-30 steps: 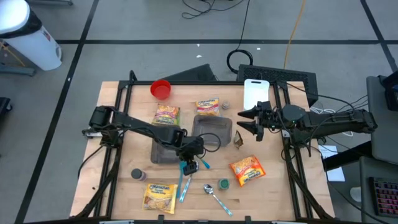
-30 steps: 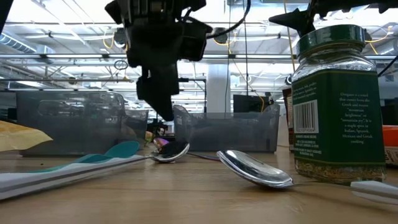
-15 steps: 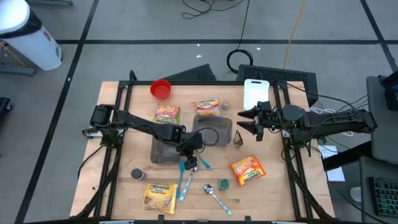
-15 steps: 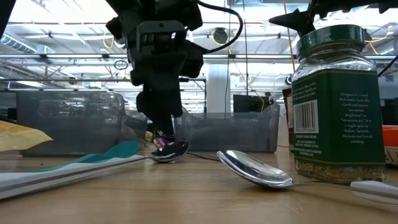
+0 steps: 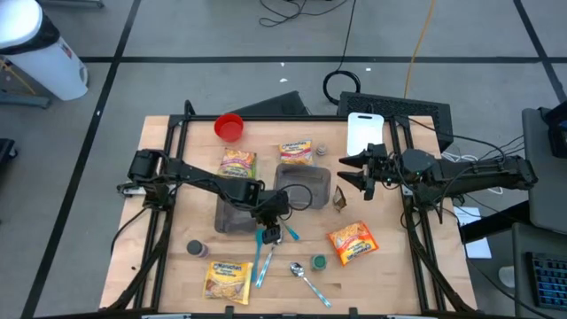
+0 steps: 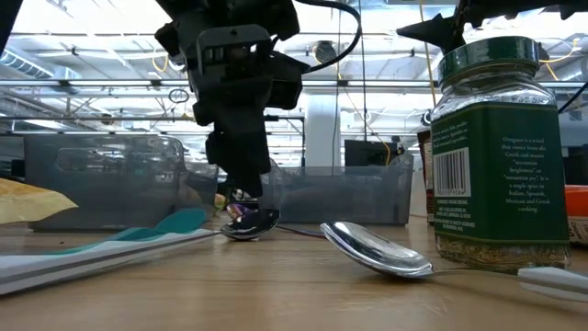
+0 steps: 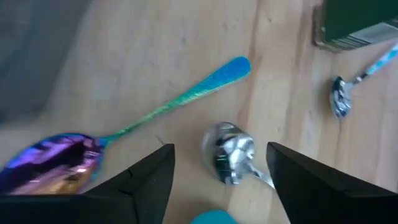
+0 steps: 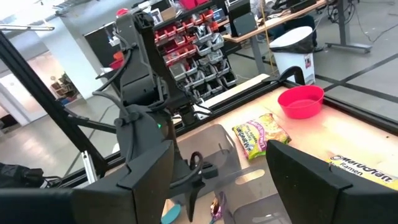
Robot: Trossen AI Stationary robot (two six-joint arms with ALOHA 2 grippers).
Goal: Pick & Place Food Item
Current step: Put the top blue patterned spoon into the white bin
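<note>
High view: left gripper (image 5: 271, 234) hovers low over the spoons just in front of the grey bin (image 5: 241, 209), fingers spread wide and empty. Its wrist view shows a steel spoon (image 7: 231, 154) between the fingers (image 7: 149, 180) and a rainbow spoon (image 7: 127, 127) beside it. No food there. Nearest noodle packet (image 5: 227, 278) lies near the table's front edge. Judgement: lift clear of the cutlery, re-centre over 1 packet, straddle its short side, then close. Right gripper (image 5: 353, 174) waits beside the bin, fingers wide, empty.
</note>
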